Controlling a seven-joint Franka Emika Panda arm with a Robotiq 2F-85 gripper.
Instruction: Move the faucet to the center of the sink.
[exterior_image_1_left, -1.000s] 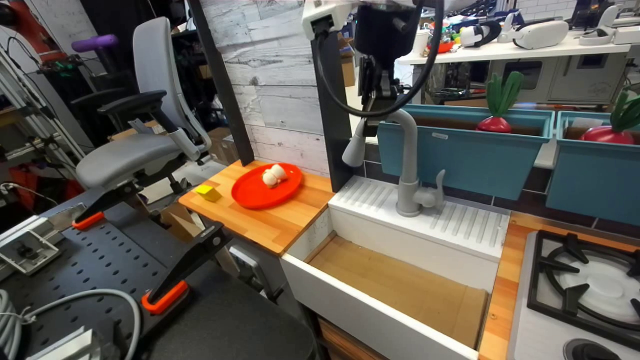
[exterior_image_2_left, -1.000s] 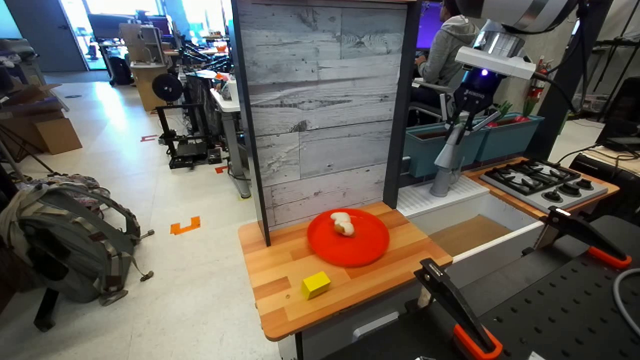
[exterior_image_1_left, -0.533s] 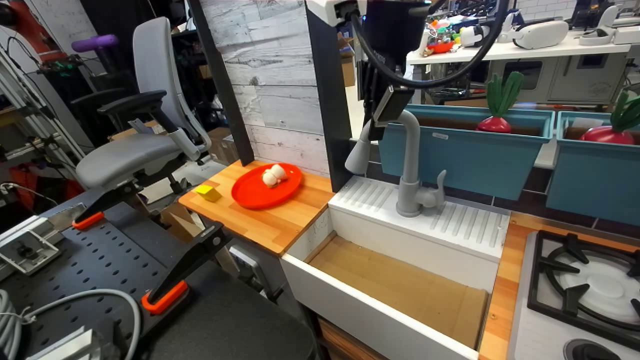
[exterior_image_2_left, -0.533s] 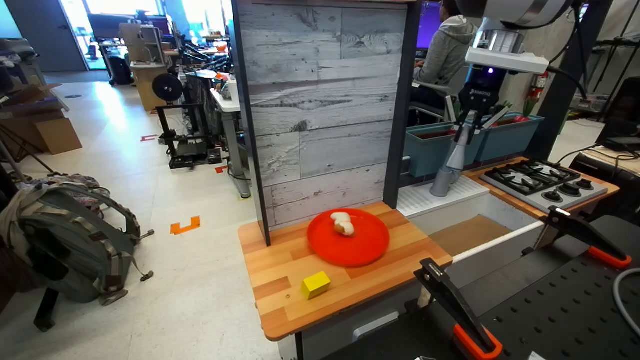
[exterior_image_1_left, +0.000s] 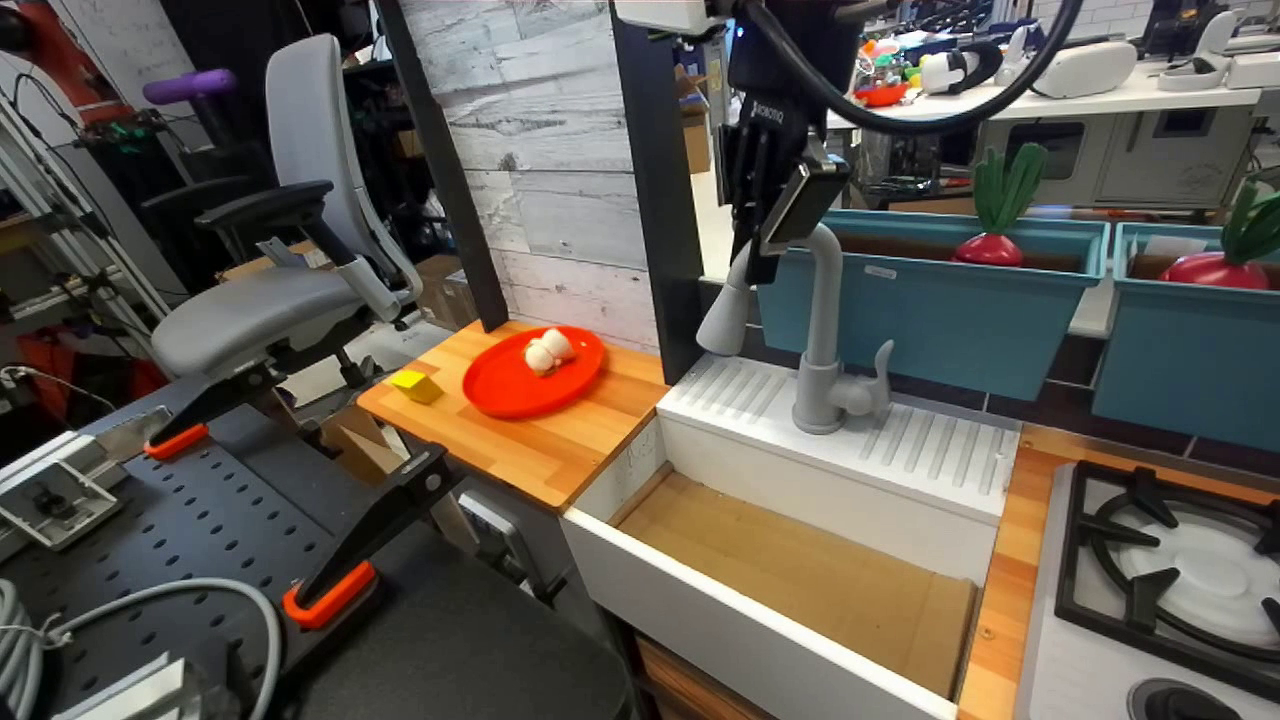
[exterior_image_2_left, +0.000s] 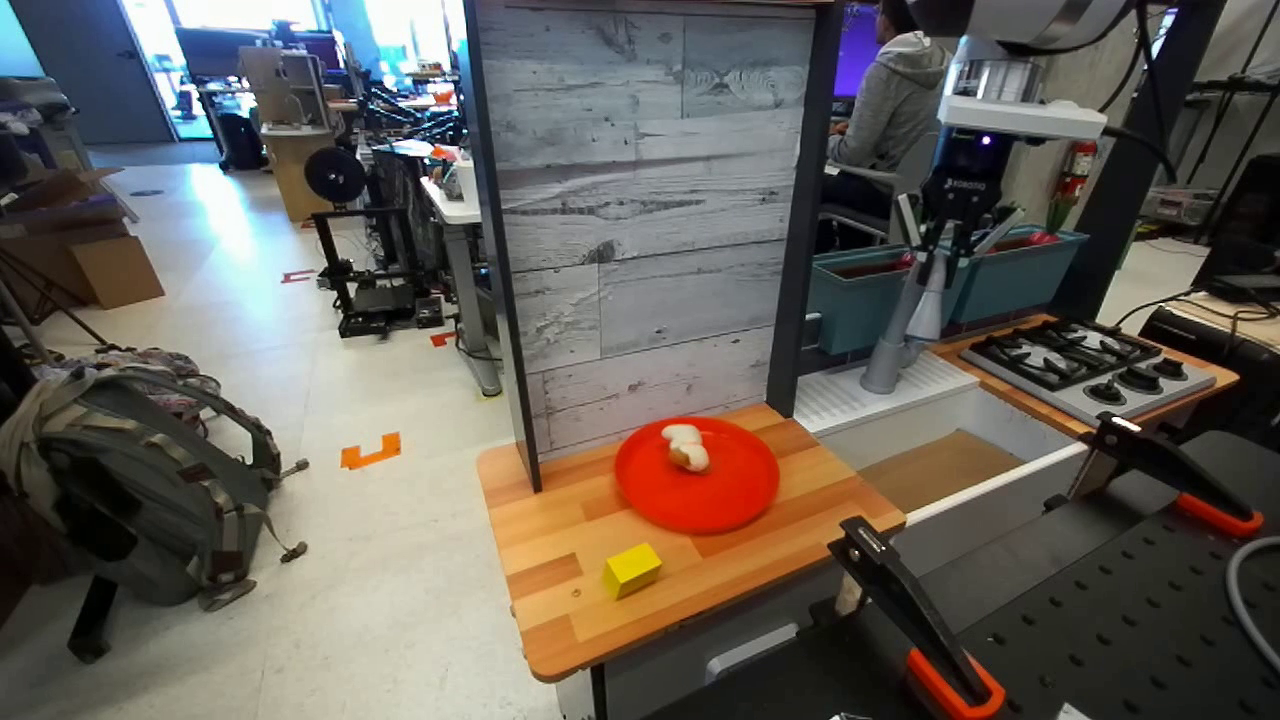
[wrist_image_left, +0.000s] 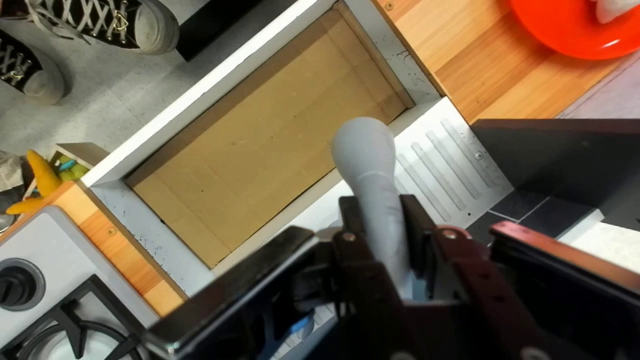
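A whitewashed plank panel (exterior_image_2_left: 640, 200) stands behind a butcher-block counter (exterior_image_2_left: 560, 530) in both exterior views, with a red plate (exterior_image_2_left: 640, 490) and a yellow block (exterior_image_2_left: 632, 572) on the wood. Beside the counter sits the white sink (exterior_image_1_left: 720, 635) with its tan bottom, and the grey faucet (exterior_image_1_left: 823, 310) rises upright from the ribbed back ledge (exterior_image_1_left: 950, 450).

The gripper (wrist_image_left: 380, 202) is clasped around the faucet: in the wrist view its 2 dark fingers (wrist_image_left: 351, 215) lie against the spout (wrist_image_left: 385, 230) from opposite sides, parted by no more than its thickness, just behind the flared spray head (wrist_image_left: 364, 145). Seen from there, the head overlaps both the ledge and the sink's inside, nearer the plate's end than that of the stove (wrist_image_left: 65, 250).

In an exterior view the side lever (exterior_image_1_left: 882, 370) shows plainly beside the faucet's base, while the gripper covers part of the spout's bend. The wrist view alone shows 2 sneakers (wrist_image_left: 154, 29) on the floor (wrist_image_left: 125, 80). An exterior view alone takes in a backpack (exterior_image_2_left: 150, 480) and a person in a grey hoodie (exterior_image_2_left: 890, 100). Both exterior views show 2 teal planters (exterior_image_1_left: 920, 310) behind the faucet.
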